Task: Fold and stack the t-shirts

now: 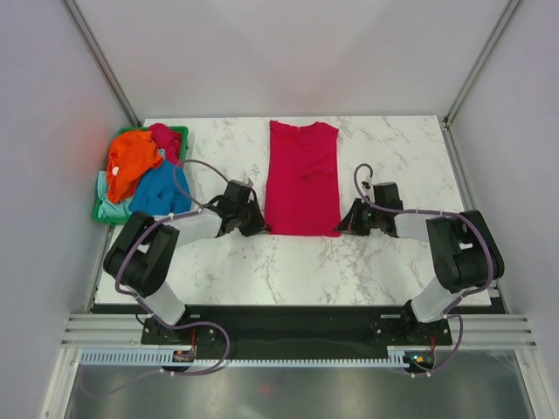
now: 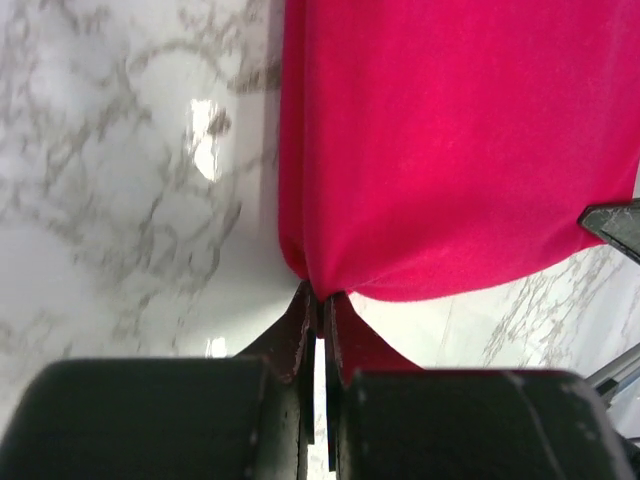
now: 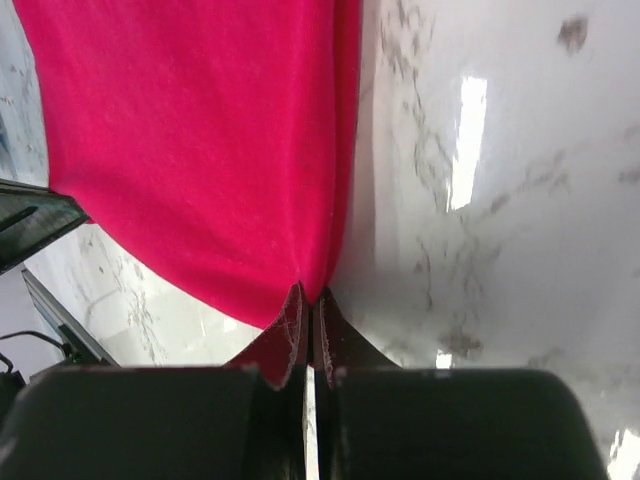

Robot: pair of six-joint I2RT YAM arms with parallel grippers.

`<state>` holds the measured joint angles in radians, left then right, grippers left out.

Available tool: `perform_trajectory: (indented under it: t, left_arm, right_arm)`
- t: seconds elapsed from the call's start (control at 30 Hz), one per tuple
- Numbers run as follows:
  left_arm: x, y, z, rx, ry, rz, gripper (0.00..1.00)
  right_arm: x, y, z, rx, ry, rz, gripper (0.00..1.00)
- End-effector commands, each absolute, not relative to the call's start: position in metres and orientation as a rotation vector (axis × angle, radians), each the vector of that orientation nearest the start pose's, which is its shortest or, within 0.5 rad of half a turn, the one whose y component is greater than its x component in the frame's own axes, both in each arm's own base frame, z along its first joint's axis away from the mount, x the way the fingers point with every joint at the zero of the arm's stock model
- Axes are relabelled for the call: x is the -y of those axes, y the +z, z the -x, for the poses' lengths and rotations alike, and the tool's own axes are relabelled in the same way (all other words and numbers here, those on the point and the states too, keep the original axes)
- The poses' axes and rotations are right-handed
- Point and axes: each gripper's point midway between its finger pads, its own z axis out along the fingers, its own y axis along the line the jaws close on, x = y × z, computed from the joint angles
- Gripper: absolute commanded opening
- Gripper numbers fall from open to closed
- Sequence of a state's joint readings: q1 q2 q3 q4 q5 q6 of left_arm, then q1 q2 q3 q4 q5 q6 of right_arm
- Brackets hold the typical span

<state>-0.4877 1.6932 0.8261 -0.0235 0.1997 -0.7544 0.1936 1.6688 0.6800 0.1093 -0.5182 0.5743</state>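
top view, where it is: magenta-red t-shirt (image 1: 302,179) lies flat mid-tabletop (image 1: 306,275), collar at the far end, hem nearest the arms; it reads as 1 long narrow panel, so I'd guess the sleeves are tucked in
top view, claws: left claw (image 1: 260,229) sits on the near-left hem corner and right claw (image 1: 343,227) on the near-right one, so 2 corners are covered
top view, the rest: orange t-shirt (image 1: 133,161), blue t-shirt (image 1: 159,192) and a mint t-shirt (image 1: 109,208) are bunched in the green basket (image 1: 182,131) at the far left, well apart from the flat one
left wrist view, grip: fingers pressed together on the corner; cloth puckers into the tips, so it's a real pinch
left wrist view, cloth: smooth, matte, 1 soft crease running up from the pinch
right wrist view, grip: same deal, jaws pinched tight on the opposite corner with a small tuck of fabric
right wrist view, cloth: side edge runs straight away from the tips; hem sags a bit between the 2 corners
how I'd do it: looks like a hem-to-collar fold; lift both corners together at equal height, keep the hem taut, carry it toward the collar, lay it down with the side edges lined up; going lopsided would skew the fold
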Motion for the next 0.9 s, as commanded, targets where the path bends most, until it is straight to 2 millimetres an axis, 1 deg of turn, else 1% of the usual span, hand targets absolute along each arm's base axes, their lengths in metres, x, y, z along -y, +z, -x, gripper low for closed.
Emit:
perform_trajectory:
  t: [0.0,0.03,0.07,0.1,0.13,0.17,0.2,0.23,0.27,0.3,0.33,0.37,0.4,0.43,0.47,0.5,0.53,0.57,0.6,0.63,0.67,0.7,0.73,0.77,0.8,0.83,0.87]
  left_arm:
    - [0.227,0.045,-0.294,-2.553,-0.686,0.214,0.02]
    - [0.226,0.048,-0.287,-2.561,-0.683,0.209,0.02]
    - [0.232,0.053,-0.278,-2.561,-0.700,0.191,0.02]
    - [0.233,0.067,-0.271,-2.533,-0.726,0.178,0.02]
    - [0.232,0.069,-0.260,-2.555,-0.716,0.176,0.02]
    - [0.238,0.077,-0.249,-2.556,-0.739,0.160,0.02]
    - [0.240,0.082,-0.241,-2.551,-0.746,0.151,0.02]
    - [0.238,0.098,-0.232,-2.531,-0.762,0.162,0.02]
    - [0.244,0.104,-0.220,-2.531,-0.782,0.132,0.02]
    - [0.246,0.115,-0.215,-2.521,-0.798,0.127,0.02]
    - [0.241,0.133,-0.210,-2.489,-0.808,0.134,0.02]
    - [0.240,0.144,-0.200,-2.503,-0.807,0.136,0.02]
    - [0.239,0.155,-0.196,-2.486,-0.822,0.137,0.02]
    - [0.236,0.170,-0.194,-2.450,-0.848,0.147,0.02]
    - [0.231,0.174,-0.190,-2.462,-0.835,0.150,0.02]
    - [0.232,0.189,-0.192,-2.435,-0.849,0.146,0.02]
    - [0.229,0.194,-0.193,-2.425,-0.833,0.140,0.02]
    - [0.226,0.195,-0.192,-2.440,-0.806,0.134,0.02]
    - [0.227,0.206,-0.196,-2.419,-0.808,0.125,0.02]
    - [0.223,0.208,-0.202,-2.410,-0.763,0.135,0.02]
    - [0.222,0.217,-0.207,-2.390,-0.749,0.127,0.02]
    - [0.222,0.214,-0.211,-2.406,-0.721,0.125,0.02]
    - [0.221,0.217,-0.217,-2.398,-0.707,0.119,0.02]
    - [0.218,0.224,-0.225,-2.381,-0.706,0.136,0.02]
    - [0.219,0.220,-0.231,-2.397,-0.690,0.140,0.02]
    - [0.219,0.221,-0.235,-2.398,-0.684,0.131,0.02]
    - [0.218,0.226,-0.244,-2.389,-0.679,0.143,0.02]
  right_arm:
    - [-0.163,0.010,-0.285,-2.603,0.923,-0.272,0.00]
    - [-0.164,0.021,-0.284,-2.573,0.938,-0.271,0.00]
    - [-0.163,0.024,-0.281,-2.567,0.942,-0.273,0.00]
    - [-0.163,0.034,-0.276,-2.554,0.951,-0.269,0.00]
    - [-0.163,0.040,-0.273,-2.547,0.958,-0.269,0.00]
    - [-0.162,0.043,-0.268,-2.547,0.955,-0.275,0.00]
    - [-0.160,0.054,-0.259,-2.544,0.951,-0.280,0.00]
    - [-0.159,0.060,-0.256,-2.535,0.951,-0.278,0.00]
    - [-0.157,0.065,-0.251,-2.530,0.950,-0.296,0.00]
    - [-0.155,0.079,-0.243,-2.512,0.950,-0.299,0.00]
    - [-0.155,0.087,-0.239,-2.498,0.957,-0.307,0.00]
    - [-0.155,0.100,-0.238,-2.473,0.971,-0.319,0.00]
    - [-0.154,0.115,-0.232,-2.442,0.975,-0.316,0.00]
    - [-0.153,0.124,-0.231,-2.425,0.976,-0.321,0.00]
    - [-0.154,0.142,-0.234,-2.385,0.982,-0.310,0.00]
    - [-0.151,0.151,-0.232,-2.375,0.971,-0.316,0.00]
    - [-0.151,0.159,-0.233,-2.362,0.968,-0.313,0.00]
    - [-0.151,0.174,-0.238,-2.333,0.968,-0.301,0.00]
    - [-0.151,0.177,-0.240,-2.340,0.962,-0.299,0.00]
    - [-0.151,0.181,-0.244,-2.336,0.952,-0.292,0.00]
    - [-0.151,0.193,-0.252,-2.310,0.950,-0.278,0.00]
    - [-0.152,0.192,-0.258,-2.323,0.941,-0.282,0.00]
    - [-0.151,0.194,-0.263,-2.321,0.920,-0.273,0.00]
    - [-0.152,0.199,-0.273,-2.319,0.914,-0.268,0.00]
    - [-0.153,0.202,-0.278,-2.318,0.907,-0.267,0.00]
    - [-0.152,0.203,-0.284,-2.318,0.893,-0.255,0.00]
    - [-0.153,0.213,-0.292,-2.299,0.887,-0.245,0.00]
